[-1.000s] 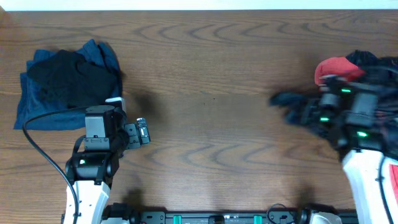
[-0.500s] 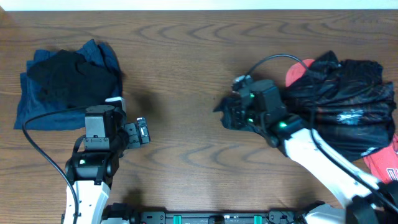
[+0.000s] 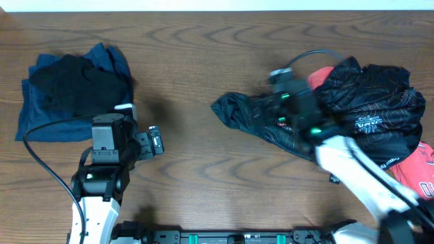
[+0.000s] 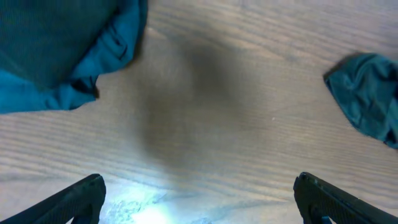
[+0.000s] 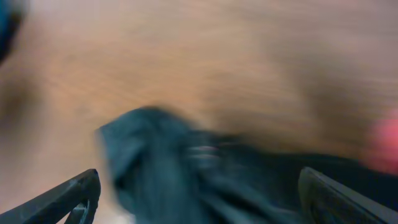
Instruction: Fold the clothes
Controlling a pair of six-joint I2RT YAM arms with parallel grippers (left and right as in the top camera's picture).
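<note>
Black sports shirt (image 3: 366,115), one, pale grey contour lines, crumpled on the tabletop (image 3: 203,61) right of centre, not yet folded; red garment (image 3: 413,173), one, under its edge; blue garment (image 3: 41,108) and black garment (image 3: 74,85), one each, stacked far left, which I judge done. Left fingers (image 4: 81,196) wide, empty; right fingers (image 5: 68,199) wide above the shirt, gripping nothing; folding barely begun.

Robotics lab: cabled arm (image 3: 102,173) on a wooden table (image 3: 203,74).
</note>
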